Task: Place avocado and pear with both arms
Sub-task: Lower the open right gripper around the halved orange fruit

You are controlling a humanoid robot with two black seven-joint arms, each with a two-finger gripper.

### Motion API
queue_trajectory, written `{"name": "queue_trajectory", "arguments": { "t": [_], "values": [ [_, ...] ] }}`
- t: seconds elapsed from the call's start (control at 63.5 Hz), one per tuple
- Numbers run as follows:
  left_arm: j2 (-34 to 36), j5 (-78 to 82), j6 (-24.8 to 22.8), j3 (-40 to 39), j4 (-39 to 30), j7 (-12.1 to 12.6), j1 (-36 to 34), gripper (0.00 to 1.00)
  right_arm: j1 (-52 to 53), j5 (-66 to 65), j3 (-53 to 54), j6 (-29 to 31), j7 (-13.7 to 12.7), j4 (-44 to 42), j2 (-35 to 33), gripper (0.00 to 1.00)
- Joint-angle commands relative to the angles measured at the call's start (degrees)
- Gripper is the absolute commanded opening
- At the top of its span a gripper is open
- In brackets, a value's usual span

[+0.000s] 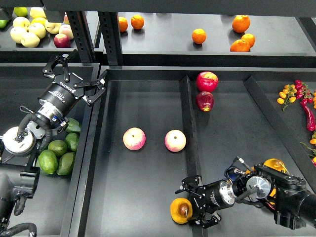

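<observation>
Black right claw [193,202] — open, beside pear [180,211]

- The left arm entered from the lower left of the frame and rose diagonally toward the upper left.
- The left gripper [74,79] sat at the arm's far end in the upper left, fingers spread wide apart with nothing between them.
- The right arm entered from the lower right and extended leftward, low in the frame.
- The right gripper [193,201] lay at lower centre, pointing left, fingers splayed apart.
</observation>
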Motion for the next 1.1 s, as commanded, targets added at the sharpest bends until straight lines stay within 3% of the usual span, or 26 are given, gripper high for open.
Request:
{"name": "queue_trajectory", "arguments": {
  "t": [0.0,0.268,0.472,1.007,1.086],
  "values": [
    [0.0,0.0,0.0,0.1,0.0,0.0,-0.1,0.99,-0.2,-0.1,0.0,0.0,0.0,-0.1,0.4,1.00],
    [0.0,0.0,0.0,0.2,0.0,0.0,0.0,0.99,-0.4,-0.2,1.1,0.0,0.0,-0.6,0.7,0.99],
    [0.0,0.0,0.0,0.3,0.0,0.0,0.0,0.99,-1.1,0.1,2.9,0.0,0.0,-1.9,1.4,0.86],
    [0.0,0.0,-0.4,0.4,0.1,0.0,0.0,0.99,-1.6,2.7,3.3,0.0,0.0,-2.9,1.8,0.63],
    [0.0,0.1,-0.5,0.4,0.1,0.0,0.0,0.99,-1.6,2.7,3.4,0.0,0.0,-3.1,1.9,0.54]
  ]
}}
